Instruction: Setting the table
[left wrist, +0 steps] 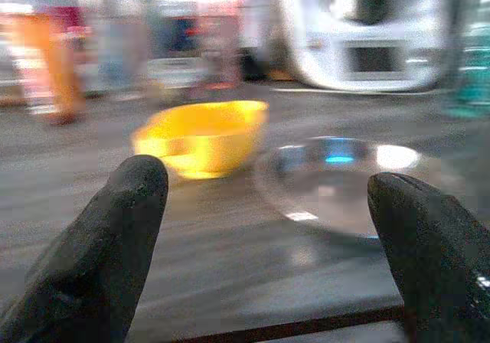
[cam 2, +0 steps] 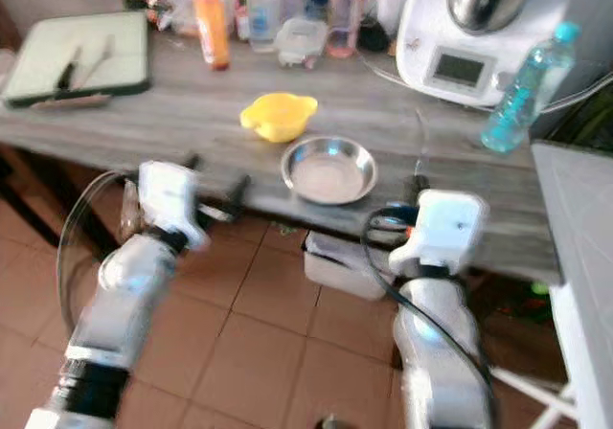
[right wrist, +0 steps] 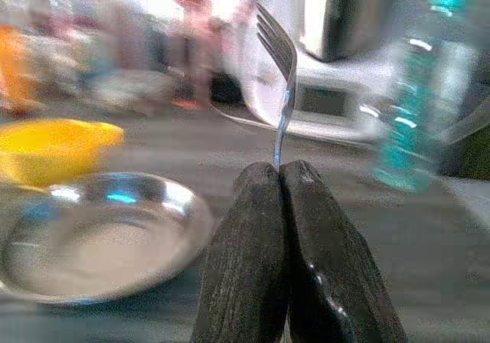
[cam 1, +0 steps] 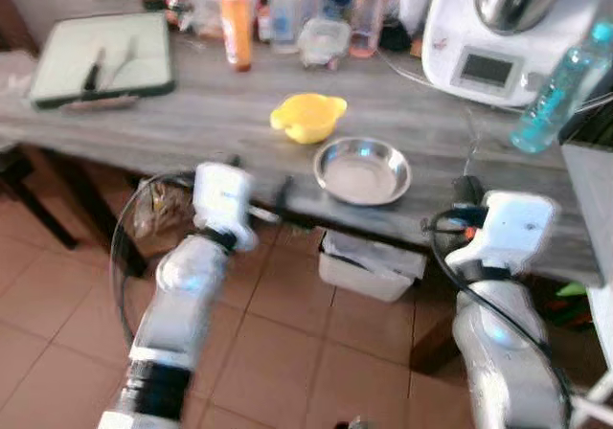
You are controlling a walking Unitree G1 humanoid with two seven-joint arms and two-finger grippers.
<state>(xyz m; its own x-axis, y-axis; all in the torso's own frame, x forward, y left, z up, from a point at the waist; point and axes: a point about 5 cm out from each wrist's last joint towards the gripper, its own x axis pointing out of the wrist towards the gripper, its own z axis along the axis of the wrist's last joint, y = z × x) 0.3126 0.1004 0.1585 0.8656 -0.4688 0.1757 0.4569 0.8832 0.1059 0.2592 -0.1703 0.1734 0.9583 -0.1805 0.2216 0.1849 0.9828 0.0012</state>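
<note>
Silver metal fork (right wrist: 280, 67): one, clamped by its handle in the right gripper (right wrist: 285, 176), tines up, likely carried this way to be laid beside the dish.

Head views: one shallow round steel dish (cam 1: 362, 170) at the near edge of the grey wooden worktop (cam 1: 211, 113), centre; one yellow plastic bowl with a spout (cam 1: 307, 117) just beyond it to the left, apart. One teal water bottle (cam 1: 560, 86) stands far right by a white kitchen machine (cam 1: 498, 36). One green-rimmed tray (cam 1: 103, 61) far left. Both arms reach toward the near edge.

Left wrist view: left gripper (left wrist: 268, 228) fingers spread wide, empty, facing the yellow bowl and dish; seems readied for a pickup.

Right wrist view: fingers pressed together on the fork, held above the near edge, right of the dish.
</note>
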